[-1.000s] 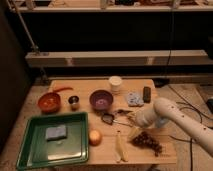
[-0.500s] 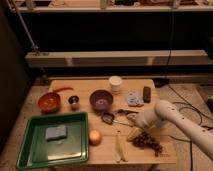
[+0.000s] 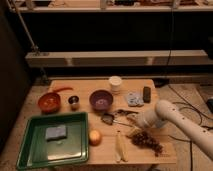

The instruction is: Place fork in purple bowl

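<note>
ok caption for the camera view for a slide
Gripper closing low over the wooden table, close beside the purple bowl.

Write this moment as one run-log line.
claw: closing, low over table, right of purple bowl | fork: too thin to see, hold unconfirmed | purple bowl: no fork inside

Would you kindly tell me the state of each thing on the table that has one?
tool, partly open and closing, down at the table beside the fork
fork, flat on the table, whether gripped unclear
purple bowl, upright, no fork inside
orange-red bowl, upright
white cup, upright
green tray, flat, holding a blue sponge
</note>
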